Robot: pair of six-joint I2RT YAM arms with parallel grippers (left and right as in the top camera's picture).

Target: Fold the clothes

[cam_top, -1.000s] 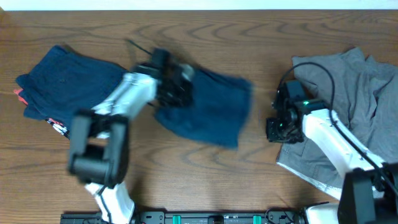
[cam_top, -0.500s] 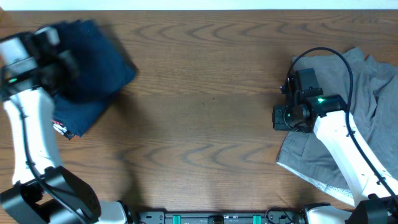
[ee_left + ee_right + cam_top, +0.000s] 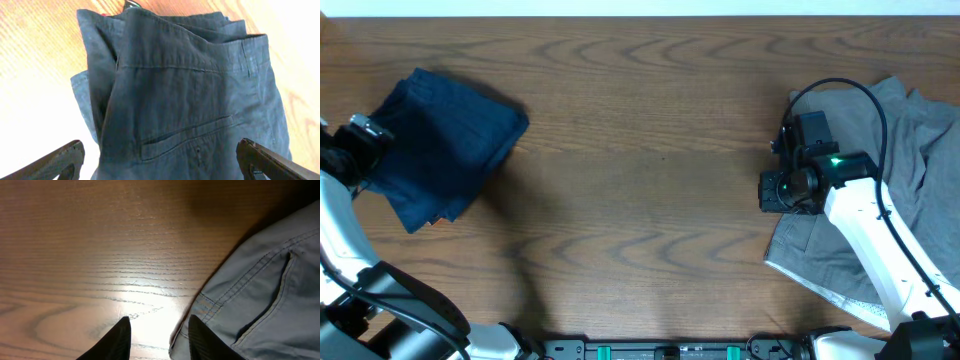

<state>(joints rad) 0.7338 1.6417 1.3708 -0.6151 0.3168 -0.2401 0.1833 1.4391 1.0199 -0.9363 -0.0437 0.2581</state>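
Observation:
A stack of folded dark blue clothes point(image 3: 445, 145) lies at the table's far left. In the left wrist view it fills the frame, showing the dark blue clothes' point(image 3: 190, 90) waistband and back pocket. My left gripper point(image 3: 368, 150) sits at the stack's left edge, its jaws wide open well above the cloth, holding nothing point(image 3: 160, 147). A rumpled grey garment point(image 3: 905, 150) lies at the far right. My right gripper point(image 3: 778, 190) hovers at its left edge, partly open and empty point(image 3: 159, 325). One finger point(image 3: 200, 335) is over the grey garment's hem point(image 3: 260, 290), the other over bare wood.
Brown wooden table point(image 3: 650, 190) spans the space between the two piles. A black rail with green fittings point(image 3: 670, 350) runs along the front edge. The right arm's black cable point(image 3: 840, 88) loops above the grey garment.
My left arm swung a dark blue garment from the table's middle to the left stack, dropped it there and opened wide. My right gripper shifted slightly and widened a little.

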